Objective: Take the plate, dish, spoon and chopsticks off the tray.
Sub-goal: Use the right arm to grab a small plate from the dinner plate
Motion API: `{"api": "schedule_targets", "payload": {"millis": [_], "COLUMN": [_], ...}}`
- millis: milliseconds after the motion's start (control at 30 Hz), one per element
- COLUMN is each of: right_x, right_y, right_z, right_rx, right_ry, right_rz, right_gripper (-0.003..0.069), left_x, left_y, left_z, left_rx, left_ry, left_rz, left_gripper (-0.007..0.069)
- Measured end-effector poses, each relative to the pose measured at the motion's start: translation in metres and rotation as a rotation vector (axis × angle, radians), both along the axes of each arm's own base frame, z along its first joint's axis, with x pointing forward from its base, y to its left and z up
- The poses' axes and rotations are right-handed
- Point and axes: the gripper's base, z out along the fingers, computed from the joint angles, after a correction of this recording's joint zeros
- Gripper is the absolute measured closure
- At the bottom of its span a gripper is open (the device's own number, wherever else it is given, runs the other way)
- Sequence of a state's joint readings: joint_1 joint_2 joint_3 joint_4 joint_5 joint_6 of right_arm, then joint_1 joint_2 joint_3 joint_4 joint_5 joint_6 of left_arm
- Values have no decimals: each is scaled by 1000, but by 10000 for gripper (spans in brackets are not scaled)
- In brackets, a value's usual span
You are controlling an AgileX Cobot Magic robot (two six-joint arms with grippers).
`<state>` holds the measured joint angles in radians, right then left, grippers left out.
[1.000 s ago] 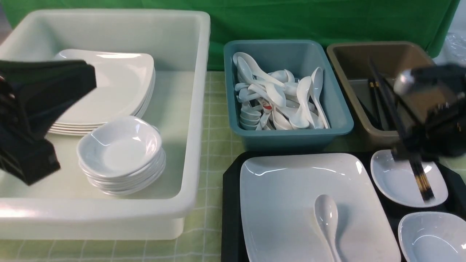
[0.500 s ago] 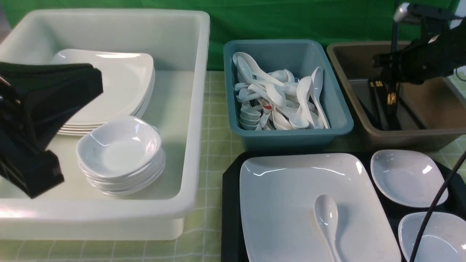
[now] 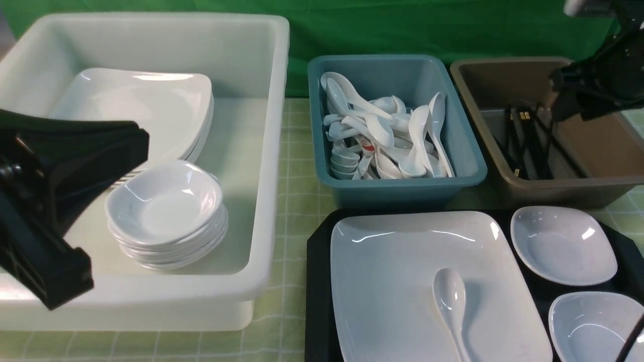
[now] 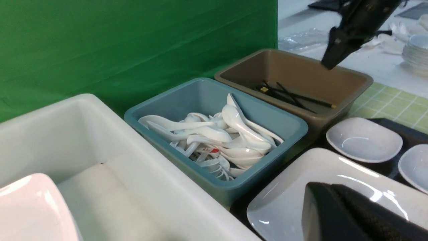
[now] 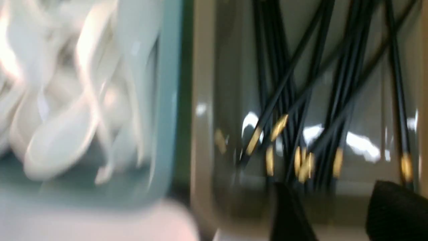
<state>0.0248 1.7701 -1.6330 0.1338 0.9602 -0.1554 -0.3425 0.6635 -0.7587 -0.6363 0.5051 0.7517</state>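
The large white plate (image 3: 397, 271) lies on the black tray (image 3: 316, 281), and the white spoon (image 3: 450, 301) rests in it. Two small white dishes (image 3: 563, 246) (image 3: 593, 324) sit on the tray's right side. Several black chopsticks (image 3: 526, 143) (image 5: 321, 100) lie in the brown bin (image 3: 533, 193). My right gripper (image 3: 561, 98) (image 5: 337, 207) hangs over that bin, open and holding nothing. My left gripper (image 3: 136, 143) (image 4: 311, 190) is shut and empty. In the front view it shows before the white bin's stacked plates.
A big white bin (image 3: 261, 151) on the left holds a stack of plates (image 3: 151, 115) and a stack of small dishes (image 3: 166, 211). A teal bin (image 3: 397, 188) full of white spoons stands between it and the brown bin. Green checked cloth covers the table.
My right gripper carried the chopsticks from above the small dish to the brown bin, opened, and rose clear; they now lie in the bin. The left gripper drifted slightly right.
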Motion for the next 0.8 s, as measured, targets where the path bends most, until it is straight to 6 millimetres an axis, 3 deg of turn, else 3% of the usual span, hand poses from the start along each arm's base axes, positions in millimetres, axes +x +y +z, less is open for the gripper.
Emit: {"api": "schedule_targets", "payload": {"millis": [100,133,167,200,233,267,300,333,367,467,533,800], "right_x": [-63,-78,-80,-110,-125,-127,-153,-164,-166,-187,-191,-177], "right_y": [24,29,31,40,42,43,46,46,47,45,44,48], "right_z": [2,-6,-3,-19,-24,-28,-45,-59,-61,-106,-124,-157], "right_rx": [-114,-138,-143,-187,-206,-210,-240,-251,-252,-266,-273,-305], "right_ry": [144,184,174,231,240,255,280,304,305,327,334,324], "right_rz": [96,119,123,173,193,200,248,268,276,314,328,375], "right_gripper": [338,335,334,315,300,295,249,227,217,168,162,197], "left_x": [0,0,0,0,0,0,0,0,0,0,0,0], "left_y": [1,1,1,1,1,1,1,1,1,1,1,0], "left_z": [-1,-1,-1,-1,-1,-1,-1,-1,-1,-1,-1,-2], "left_rx": [26,27,28,29,29,29,30,30,30,29,29,30], "left_ry": [-2,-2,-2,-2,-2,-2,-3,-3,-3,-1,-1,2], "left_rz": [0,-1,-1,0,0,0,0,0,0,-1,-1,-3], "left_gripper": [615,615,615,615,615,615,615,615,615,615,615,615]}}
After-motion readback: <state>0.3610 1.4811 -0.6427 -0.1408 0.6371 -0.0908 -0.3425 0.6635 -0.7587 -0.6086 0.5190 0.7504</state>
